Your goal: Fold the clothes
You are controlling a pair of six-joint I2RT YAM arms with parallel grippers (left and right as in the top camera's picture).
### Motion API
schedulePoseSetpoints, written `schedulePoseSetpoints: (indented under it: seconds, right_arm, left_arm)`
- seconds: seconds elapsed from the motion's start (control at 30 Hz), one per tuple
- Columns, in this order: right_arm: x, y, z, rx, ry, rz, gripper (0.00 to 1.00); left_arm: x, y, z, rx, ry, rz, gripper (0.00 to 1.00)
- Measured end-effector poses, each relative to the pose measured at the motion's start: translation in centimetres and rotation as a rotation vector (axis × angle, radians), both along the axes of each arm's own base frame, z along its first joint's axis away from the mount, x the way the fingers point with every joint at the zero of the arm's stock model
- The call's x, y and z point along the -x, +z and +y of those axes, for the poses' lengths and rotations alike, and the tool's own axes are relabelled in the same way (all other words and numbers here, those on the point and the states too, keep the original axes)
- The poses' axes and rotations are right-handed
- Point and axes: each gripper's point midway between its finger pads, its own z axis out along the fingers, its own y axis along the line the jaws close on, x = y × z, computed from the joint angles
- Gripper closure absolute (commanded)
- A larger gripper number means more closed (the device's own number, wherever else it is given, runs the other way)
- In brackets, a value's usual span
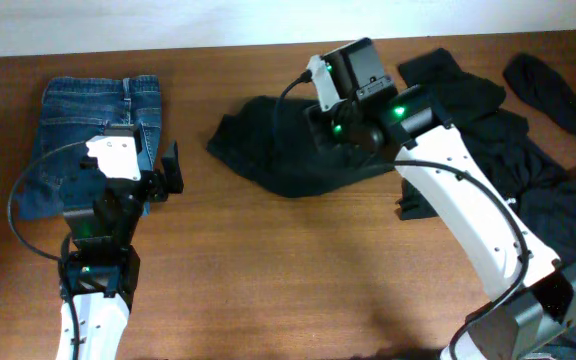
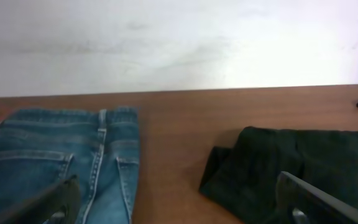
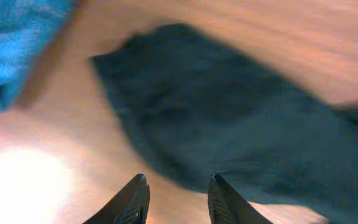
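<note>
A folded pair of blue jeans (image 1: 93,125) lies at the table's back left. A black garment (image 1: 273,150) lies bunched in the middle, dark and wide in the right wrist view (image 3: 241,118). My right gripper (image 3: 178,190) hovers above its near edge, jaws apart with nothing between them. In the overhead view the right gripper (image 1: 330,112) sits over the garment's right part. My left gripper (image 1: 158,165) stands wide open beside the jeans' right edge. Its view shows the jeans (image 2: 61,155) to the left and the black garment (image 2: 303,162) to the right, with the left gripper (image 2: 182,208) empty.
A loose heap of more black clothes (image 1: 538,150) covers the table's back right, partly under my right arm. Bare brown table (image 1: 288,270) stretches across the front. A white wall (image 2: 179,37) rises behind the far edge.
</note>
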Motion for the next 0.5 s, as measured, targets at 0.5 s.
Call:
schedulePoseSetpoints:
  seconds: [0.5]
  right_arm:
    - [0.4,0.3,-20.8,0.146,-0.589,0.103,0.32]
  left_arm:
    - [-1.7,2.3,-1.6,0.071,-0.082,-0.116,0.01]
